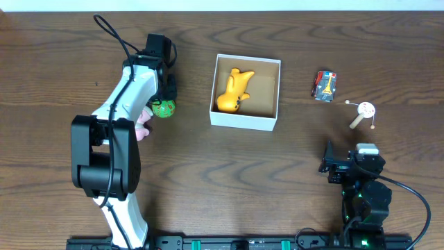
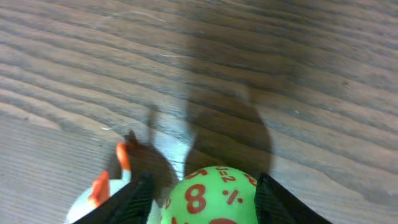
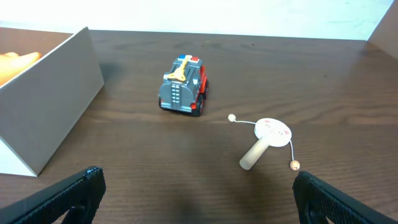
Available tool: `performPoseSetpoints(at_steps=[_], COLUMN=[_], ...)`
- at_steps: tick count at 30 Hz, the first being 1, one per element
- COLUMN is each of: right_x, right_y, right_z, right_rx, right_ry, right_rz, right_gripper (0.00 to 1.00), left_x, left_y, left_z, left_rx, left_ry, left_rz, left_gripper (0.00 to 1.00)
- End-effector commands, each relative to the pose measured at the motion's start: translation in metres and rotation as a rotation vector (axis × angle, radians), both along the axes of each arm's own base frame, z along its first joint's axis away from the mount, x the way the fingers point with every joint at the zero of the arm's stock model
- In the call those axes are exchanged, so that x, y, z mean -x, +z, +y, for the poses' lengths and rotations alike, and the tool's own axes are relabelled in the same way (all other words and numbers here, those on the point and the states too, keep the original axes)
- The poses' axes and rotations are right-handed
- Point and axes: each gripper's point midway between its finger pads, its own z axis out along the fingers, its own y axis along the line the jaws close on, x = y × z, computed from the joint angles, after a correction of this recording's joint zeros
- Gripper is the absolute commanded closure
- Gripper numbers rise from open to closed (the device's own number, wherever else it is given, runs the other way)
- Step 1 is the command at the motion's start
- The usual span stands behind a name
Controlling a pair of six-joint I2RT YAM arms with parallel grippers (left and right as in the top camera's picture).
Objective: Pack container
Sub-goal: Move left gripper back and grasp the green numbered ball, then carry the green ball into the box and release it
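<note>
**A:** While the left gripper (image 2: 205, 202) sits low over the table (image 2: 93, 62), what is between its fingers (image 2: 134, 199)?

**B:** A green ball (image 2: 211, 193) with red figures on it. One finger stands close on each side. One seems to touch; a thin dark line shows at the other. Clamped or only flanked: cannot tell.

**A:** Anything else near that hand?

**B:** A white toy (image 2: 93, 196) with orange parts, just beside the ball and partly under the arm in the overhead view.

**A:** The right gripper (image 3: 199, 199)?

**B:** Fingers spread wide, nothing between them, touching nothing. It hangs over bare table near the front edge. A truck (image 3: 183, 93) and a rattle (image 3: 264, 143) lie ahead of it, apart from each other and from the fingers.

**A:** The box (image 1: 244, 121)?

**B:** Mid-table toward the far side, between the two arms, open on top. A yellow toy (image 1: 234, 90) lies inside, in the half nearer the left arm. The ball lies outside the box on that same side, apart from its wall.

**A:** Surface and room?

**B:** Dark brown wood grain throughout. A pale strip (image 3: 249, 18) shows past the far edge; nothing more of the room can be made out.
</note>
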Motion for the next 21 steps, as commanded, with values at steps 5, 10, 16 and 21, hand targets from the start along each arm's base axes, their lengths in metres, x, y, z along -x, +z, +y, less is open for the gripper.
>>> performPoseSetpoints(at_steps=[5,10,16,21], right_x=[0.0,0.0,0.0,0.0], right_y=[-0.002,-0.002,-0.002,-0.002], right_z=[0.004,0.004,0.004,0.004], right_rx=[-0.002,-0.002,-0.002,-0.002], right_ry=[0.014,0.014,0.014,0.014], right_rz=[0.004,0.004,0.004,0.004], right_gripper=[0.01,0.01,0.01,0.01], left_x=[0.015,0.026,0.032,0.033], left_y=[-0.013,-0.014,-0.016,-0.016], left_z=[-0.005,-0.004,-0.023,-0.027], left_rx=[0.039,0.035,0.145,0.168], left_ry=[-0.018,-0.017,-0.037,-0.042], left_rz=[0.071,0.116,0.144,0.149], left_gripper=[0.34,0.24,0.26,0.81])
